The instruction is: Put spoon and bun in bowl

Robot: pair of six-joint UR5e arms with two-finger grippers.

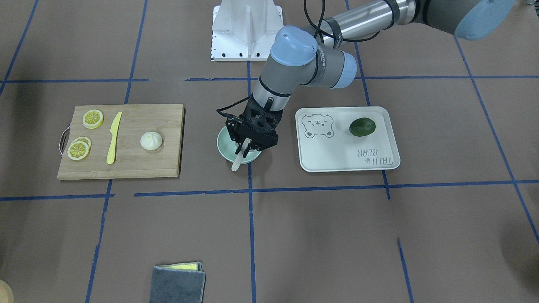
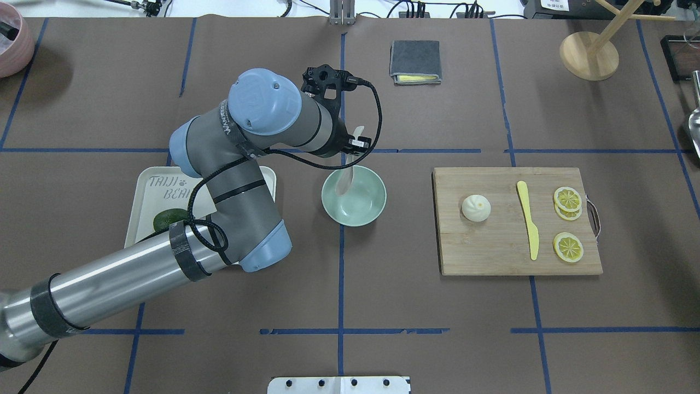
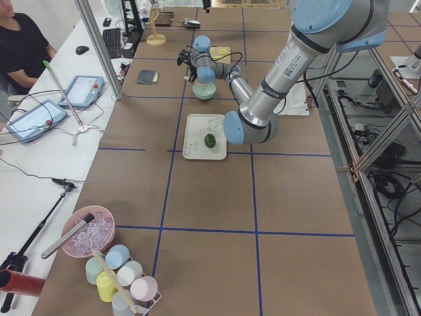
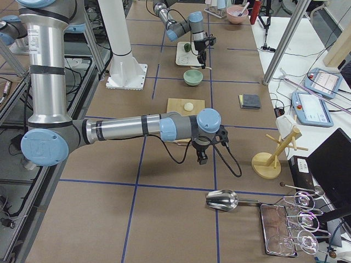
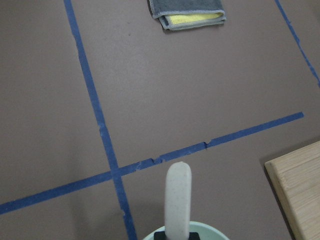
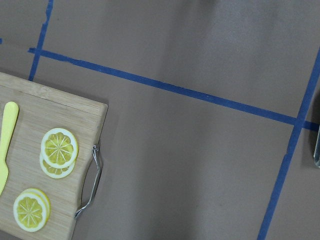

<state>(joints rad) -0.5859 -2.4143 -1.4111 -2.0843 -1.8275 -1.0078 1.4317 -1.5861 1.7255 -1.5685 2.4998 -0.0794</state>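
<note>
My left gripper is shut on the off-white spoon and holds it tilted over the pale mint-green bowl. From overhead the scoop end hangs inside the bowl, and the handle sticks out over its far rim. The left wrist view shows the handle above the bowl's rim. The white pleated bun sits on the wooden cutting board, well right of the bowl. My right gripper hangs above the table beyond the board's end; I cannot tell if it is open or shut.
A yellow knife and lemon slices lie on the board beside the bun. A white tray with a dark green fruit sits left of the bowl, under my left arm. A folded grey cloth lies at the far edge.
</note>
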